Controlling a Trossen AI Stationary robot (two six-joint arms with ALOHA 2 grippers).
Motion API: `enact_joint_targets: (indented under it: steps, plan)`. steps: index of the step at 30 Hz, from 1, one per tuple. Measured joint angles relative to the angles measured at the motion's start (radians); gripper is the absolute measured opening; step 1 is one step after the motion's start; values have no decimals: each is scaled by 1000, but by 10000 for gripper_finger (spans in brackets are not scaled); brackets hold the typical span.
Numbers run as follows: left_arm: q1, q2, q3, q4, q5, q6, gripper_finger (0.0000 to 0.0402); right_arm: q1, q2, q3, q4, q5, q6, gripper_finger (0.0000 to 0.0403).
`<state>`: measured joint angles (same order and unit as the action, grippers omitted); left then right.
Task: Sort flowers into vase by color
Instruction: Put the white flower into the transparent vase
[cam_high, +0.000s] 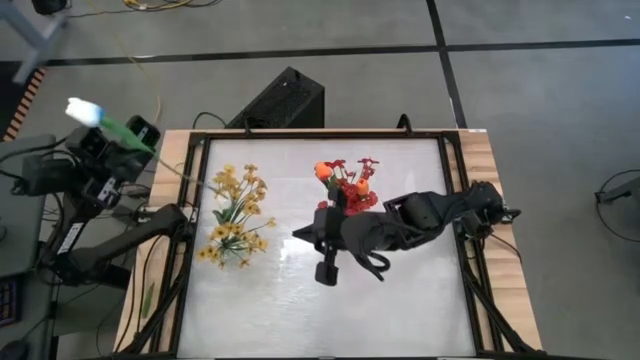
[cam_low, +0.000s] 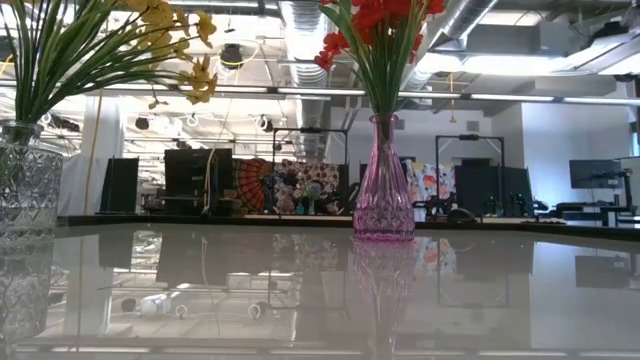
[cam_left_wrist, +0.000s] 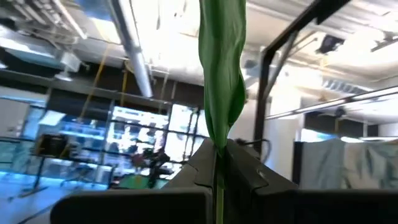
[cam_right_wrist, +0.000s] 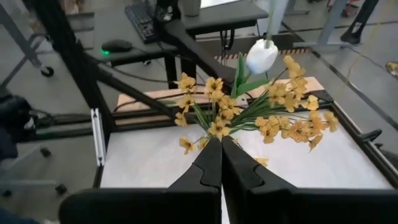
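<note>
White tulip (cam_high: 84, 111) is up off the counter's (cam_high: 400, 310) far-left corner, well away from the yellow-flower vase (cam_low: 28, 180), stem pinched partway up in the closed left end effector (cam_left_wrist: 219, 163), so the long stem may swing or slip; right end effector (cam_right_wrist: 221, 163) is closed, empty, beside the pink vase (cam_low: 383, 190).

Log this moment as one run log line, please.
left gripper: shut on white tulip bud stem, off table's left | right gripper: shut, empty, mid-table | pink glass vase: red blossoms
</note>
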<state>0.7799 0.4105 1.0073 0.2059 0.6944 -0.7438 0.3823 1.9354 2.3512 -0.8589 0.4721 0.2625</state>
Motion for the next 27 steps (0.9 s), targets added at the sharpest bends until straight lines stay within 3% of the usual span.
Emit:
enact_joint_targets:
  steps: [9, 16, 23, 27]
  plan:
    - [0, -1, 0, 4, -10, -5, 0, -12, 0, 0, 17, -4, 76, 27]
    - [0, -1, 0, 3, 342, -163, 0, 18, 0, 0, 17, -3, 90, 27]
    - [0, -1, 0, -7, 380, -161, 0, 28, 0, 0, 31, -2, 91, 27]
    - [0, -17, -1, -87, 452, -134, 0, 22, 16, 0, 36, 3, 104, 27]
